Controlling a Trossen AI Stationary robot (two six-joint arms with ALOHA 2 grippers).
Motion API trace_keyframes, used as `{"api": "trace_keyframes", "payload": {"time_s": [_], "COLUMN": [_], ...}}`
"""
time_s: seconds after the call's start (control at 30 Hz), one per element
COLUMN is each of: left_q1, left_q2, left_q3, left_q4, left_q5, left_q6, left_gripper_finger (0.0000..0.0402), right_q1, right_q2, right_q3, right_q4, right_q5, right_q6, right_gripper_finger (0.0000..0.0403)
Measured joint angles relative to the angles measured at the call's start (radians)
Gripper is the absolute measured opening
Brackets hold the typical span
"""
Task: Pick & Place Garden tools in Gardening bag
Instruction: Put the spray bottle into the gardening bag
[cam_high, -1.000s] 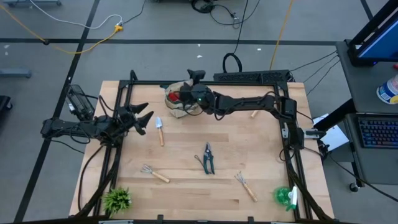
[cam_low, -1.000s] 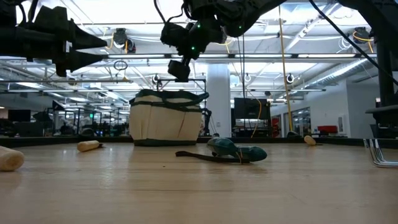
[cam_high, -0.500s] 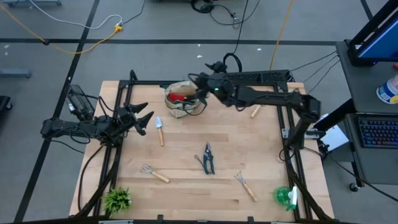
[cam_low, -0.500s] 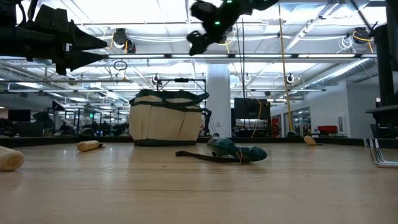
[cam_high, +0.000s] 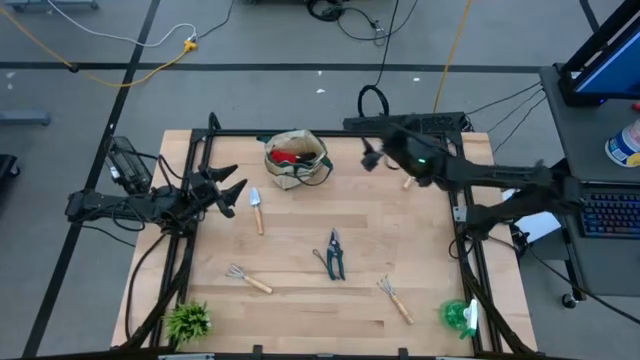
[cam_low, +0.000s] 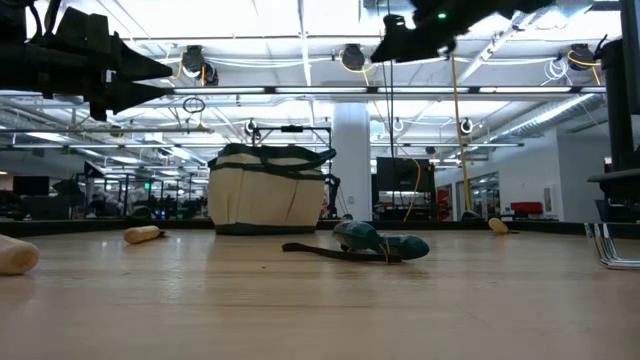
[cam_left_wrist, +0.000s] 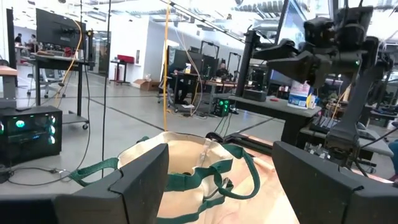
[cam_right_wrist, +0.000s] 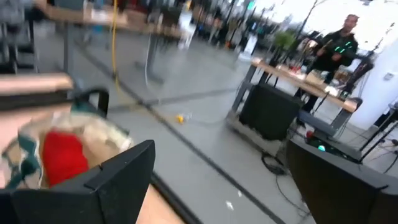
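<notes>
Wooden-handled trowel (cam_high: 257, 211) lies close beside the idle, spread-fingered left gripper (cam_high: 232, 192), so the empty, open right gripper (cam_high: 372, 158) reaching for it could risk a collision between arms

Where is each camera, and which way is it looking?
High view: above the table, looking down; both arms show, left gripper, right gripper.
Low view: at tabletop height, looking across at the bag and shears; arms overhead.
Left wrist view: on the left arm, facing the bag; own fingers show.
Right wrist view: on the right arm; own fingers show.
All four share the bag.
</notes>
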Motion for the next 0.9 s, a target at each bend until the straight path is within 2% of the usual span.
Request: {"api": "trace_keyframes", "payload": {"time_s": [0.2,0.33,0.5,0.6,0.73,0.9], "left_q1": [0.000,0.000,0.000,0.000,0.000,0.000], "left_q2": [0.000,0.000,0.000,0.000,0.000,0.000], "left_q3": [0.000,0.000,0.000,0.000,0.000,0.000], "left_q4": [0.000,0.000,0.001,0.001,0.003,0.003], "left_q5": [0.000,0.000,0.000,0.000,0.009,0.068], "left_q6": [0.000,0.000,0.002,0.001,0.000,0.002], "left_gripper_finger": [0.0294,0.0294,0.0294,0.0294,0.0294,0.0294], "right_q1": [0.000,0.000,0.000,0.000,0.000,0.000], "right_q2": [-0.183,-0.285,-0.395,-0.443,-0.491,-0.542], "right_q3": [-0.255,-0.395,-0.487,-0.513,-0.519,-0.519], "right_q4": [0.330,0.476,0.419,0.355,0.222,0.081], "right_q5": [0.000,-0.006,-0.124,-0.161,-0.187,-0.187], "right_q6": [0.012,0.166,0.216,0.236,0.263,0.296], "right_gripper_finger": [0.0354,0.0354,0.0354,0.0354,0.0354,0.0354]}}
